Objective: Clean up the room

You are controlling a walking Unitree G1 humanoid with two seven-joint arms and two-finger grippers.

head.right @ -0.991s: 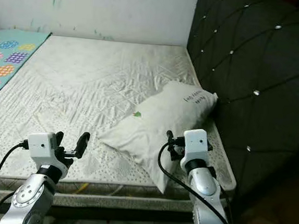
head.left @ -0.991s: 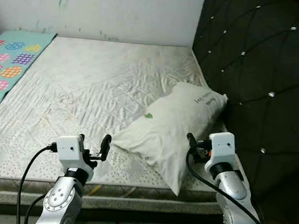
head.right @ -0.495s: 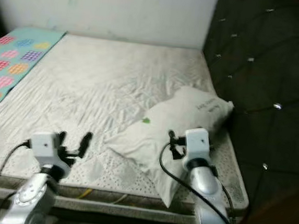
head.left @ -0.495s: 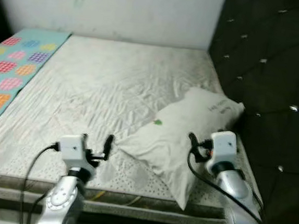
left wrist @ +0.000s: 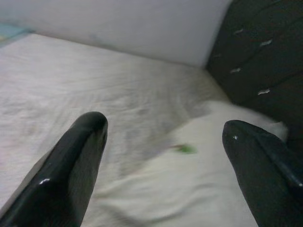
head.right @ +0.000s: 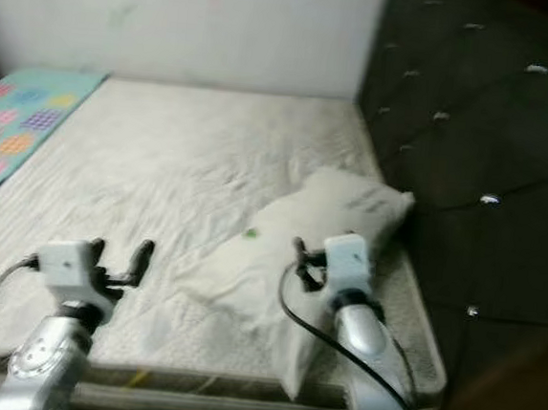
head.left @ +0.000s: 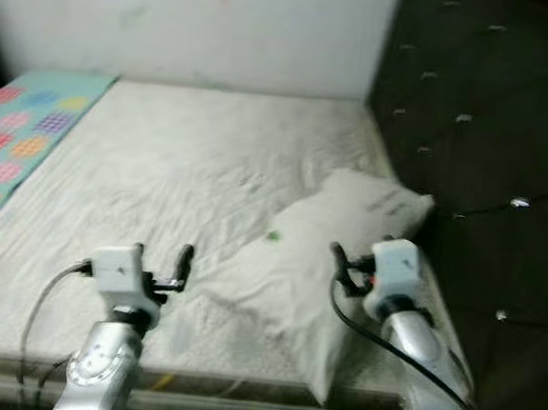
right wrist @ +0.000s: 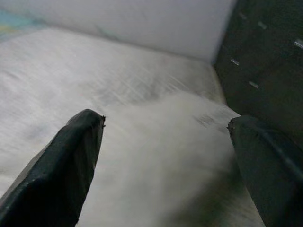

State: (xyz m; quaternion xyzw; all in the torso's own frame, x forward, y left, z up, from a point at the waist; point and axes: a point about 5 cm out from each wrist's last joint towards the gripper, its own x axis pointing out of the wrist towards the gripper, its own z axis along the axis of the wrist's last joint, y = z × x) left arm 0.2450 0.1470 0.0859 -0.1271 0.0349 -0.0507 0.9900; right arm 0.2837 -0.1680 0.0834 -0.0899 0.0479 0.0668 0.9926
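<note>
A soft, crumpled white fabric pillow (head.left: 333, 239) lies askew on the quilted white mattress (head.left: 162, 166), beside the dark tufted headboard (head.left: 482, 137). The left gripper (head.left: 163, 264) and right gripper (head.left: 341, 265) are held open above it. Limp cloth could slip from a shallow pinch.

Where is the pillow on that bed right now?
The pillow lies on the mattress, on the robot's right, beside the dark headboard, with the right gripper over it.
</note>
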